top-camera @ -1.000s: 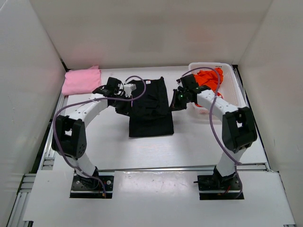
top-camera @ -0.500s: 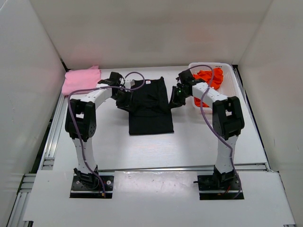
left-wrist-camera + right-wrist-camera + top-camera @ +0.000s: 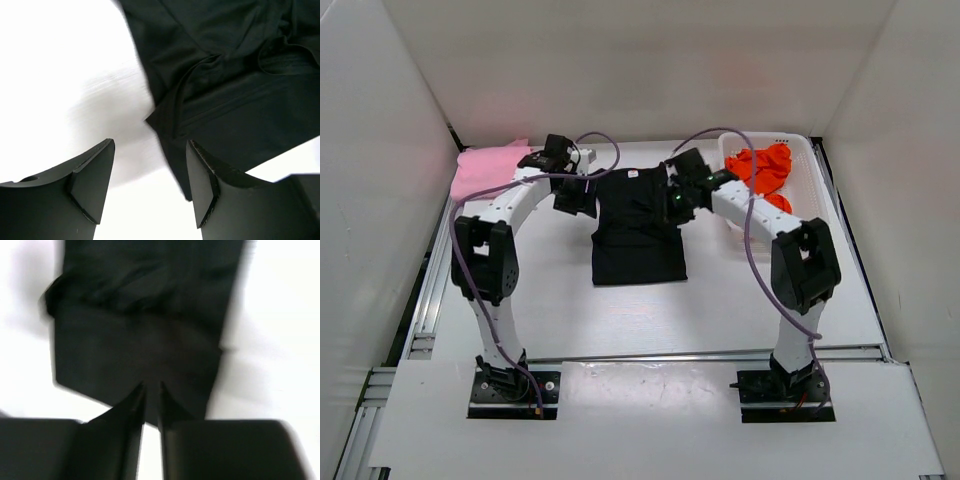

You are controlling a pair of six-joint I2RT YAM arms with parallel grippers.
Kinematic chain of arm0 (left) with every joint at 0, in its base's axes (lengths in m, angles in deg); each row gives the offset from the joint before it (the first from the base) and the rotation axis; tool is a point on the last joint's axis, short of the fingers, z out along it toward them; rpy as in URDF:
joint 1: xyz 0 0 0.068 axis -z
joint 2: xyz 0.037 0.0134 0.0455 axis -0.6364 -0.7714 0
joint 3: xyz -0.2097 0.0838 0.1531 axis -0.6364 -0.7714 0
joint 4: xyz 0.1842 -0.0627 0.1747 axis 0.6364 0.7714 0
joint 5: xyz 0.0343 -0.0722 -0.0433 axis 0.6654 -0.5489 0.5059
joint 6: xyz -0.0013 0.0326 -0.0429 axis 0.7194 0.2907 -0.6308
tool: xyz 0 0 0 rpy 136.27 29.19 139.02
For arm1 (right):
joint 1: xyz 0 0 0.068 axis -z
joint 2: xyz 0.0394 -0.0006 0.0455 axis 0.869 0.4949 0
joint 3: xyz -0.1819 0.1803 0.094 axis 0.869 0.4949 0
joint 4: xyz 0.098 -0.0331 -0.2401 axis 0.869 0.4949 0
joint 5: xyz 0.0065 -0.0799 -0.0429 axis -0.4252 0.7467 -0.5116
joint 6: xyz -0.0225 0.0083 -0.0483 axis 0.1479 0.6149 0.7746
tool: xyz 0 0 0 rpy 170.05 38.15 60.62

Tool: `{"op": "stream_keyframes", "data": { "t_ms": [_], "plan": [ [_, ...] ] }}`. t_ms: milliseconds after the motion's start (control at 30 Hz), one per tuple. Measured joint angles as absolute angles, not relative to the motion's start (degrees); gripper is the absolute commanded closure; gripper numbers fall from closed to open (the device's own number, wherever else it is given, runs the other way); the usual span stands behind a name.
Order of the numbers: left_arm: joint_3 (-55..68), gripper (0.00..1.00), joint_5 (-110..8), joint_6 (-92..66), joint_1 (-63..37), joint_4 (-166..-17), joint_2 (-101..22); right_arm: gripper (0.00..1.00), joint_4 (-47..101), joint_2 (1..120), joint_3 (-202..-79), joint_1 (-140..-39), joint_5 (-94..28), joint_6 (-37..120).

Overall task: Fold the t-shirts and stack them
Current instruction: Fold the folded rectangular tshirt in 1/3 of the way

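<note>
The black t-shirt lies flat mid-table, sleeves folded in, also seen in the left wrist view and the right wrist view. My left gripper hovers at its left shoulder edge, open, with only bare table and a cloth corner between the fingers. My right gripper is over the shirt's right shoulder; its jaws stand a narrow slit apart with nothing in them. The pink t-shirt lies folded at the back left. The orange t-shirt is bunched in the basket.
A white mesh basket stands at the back right, close behind my right arm. White walls enclose the table on three sides. A metal rail runs along the near edge.
My left gripper opened and let go of the black shirt's left side. My right gripper parted slightly and moved left over the shirt. Both arms reached further back.
</note>
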State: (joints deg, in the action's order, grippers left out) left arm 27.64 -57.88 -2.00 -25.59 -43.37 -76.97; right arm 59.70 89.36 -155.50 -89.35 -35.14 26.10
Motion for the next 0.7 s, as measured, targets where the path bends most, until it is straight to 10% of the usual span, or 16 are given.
{"op": "stream_keyframes", "data": {
  "t_ms": [700],
  "plan": [
    [1.42, 0.32, -65.6, -1.98, -21.09, -44.09, -65.01, 1.0, 52.79, 98.15, -150.3, -99.32, -36.96, 20.61]
  ]
}}
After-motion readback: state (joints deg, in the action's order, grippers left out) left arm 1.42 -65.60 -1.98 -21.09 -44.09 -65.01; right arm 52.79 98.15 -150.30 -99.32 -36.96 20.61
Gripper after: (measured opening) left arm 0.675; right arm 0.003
